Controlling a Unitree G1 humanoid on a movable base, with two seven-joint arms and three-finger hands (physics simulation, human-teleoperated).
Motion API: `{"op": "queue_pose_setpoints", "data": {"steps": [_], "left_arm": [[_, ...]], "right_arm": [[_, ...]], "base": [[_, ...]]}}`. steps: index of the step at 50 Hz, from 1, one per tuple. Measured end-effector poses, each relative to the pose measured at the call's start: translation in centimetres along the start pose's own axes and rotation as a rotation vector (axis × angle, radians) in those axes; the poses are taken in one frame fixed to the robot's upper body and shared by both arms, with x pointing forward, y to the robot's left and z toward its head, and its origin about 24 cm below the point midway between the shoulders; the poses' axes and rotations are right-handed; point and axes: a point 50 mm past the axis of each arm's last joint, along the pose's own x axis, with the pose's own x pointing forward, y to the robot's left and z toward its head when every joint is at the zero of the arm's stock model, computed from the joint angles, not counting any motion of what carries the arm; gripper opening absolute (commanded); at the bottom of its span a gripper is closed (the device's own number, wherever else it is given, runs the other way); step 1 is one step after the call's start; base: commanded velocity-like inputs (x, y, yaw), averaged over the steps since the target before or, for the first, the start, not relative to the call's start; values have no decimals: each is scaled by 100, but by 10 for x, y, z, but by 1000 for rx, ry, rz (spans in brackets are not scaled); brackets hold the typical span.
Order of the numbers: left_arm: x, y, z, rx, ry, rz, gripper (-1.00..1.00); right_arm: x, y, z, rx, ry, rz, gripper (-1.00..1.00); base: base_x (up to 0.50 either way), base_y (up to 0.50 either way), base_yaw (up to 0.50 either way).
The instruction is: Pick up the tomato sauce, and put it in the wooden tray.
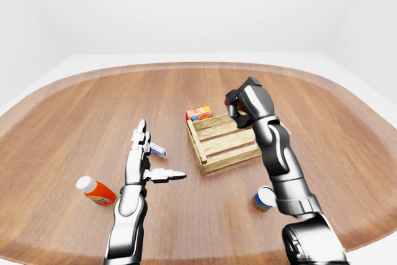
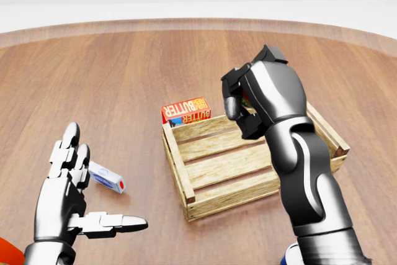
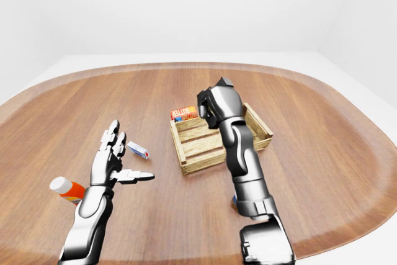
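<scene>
My right hand (image 2: pixel 239 107) is curled shut on a small red thing, the tomato sauce (image 2: pixel 246 98), which its fingers mostly hide. The hand hangs over the upper right part of the wooden tray (image 2: pixel 177 159), a slatted crate in the middle of the head view. Nothing shows lying inside the tray. My left hand (image 2: pixel 99 187) is open and empty, fingers spread, low at the left of the head view and well left of the tray.
A red butter box (image 2: pixel 186 111) stands against the tray's upper left wall. A small white and blue tube (image 2: pixel 109 179) lies by my left hand. An orange bottle with a white cap (image 1: pixel 96 192) lies at lower left. A blue can (image 1: pixel 264 198) stands by my right forearm.
</scene>
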Motion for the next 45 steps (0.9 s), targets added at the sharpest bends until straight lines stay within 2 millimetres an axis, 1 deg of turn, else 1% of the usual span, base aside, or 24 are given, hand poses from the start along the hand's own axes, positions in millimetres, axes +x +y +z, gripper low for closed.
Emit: {"op": "queue_pose_setpoints", "data": {"steps": [8,12,16,25,45], "left_arm": [[0,0,0,-1,0,0,100],[0,0,0,-1,0,0,100],[0,0,0,-1,1,0,100],[1,0,0,-2,1,0,100],[0,1,-1,-3,2,2,100]], "right_arm": [[40,21,-7,-9,-2,80,-100],[52,30,-15,-24,53,124,-100],[58,38,-21,-46,98,173,-100],[58,53,-29,-90,165,292,-100],[43,79,-41,-138,228,543,-100]], "base": [[0,0,0],[0,0,0],[0,0,0],[0,0,0],[0,0,0]]}}
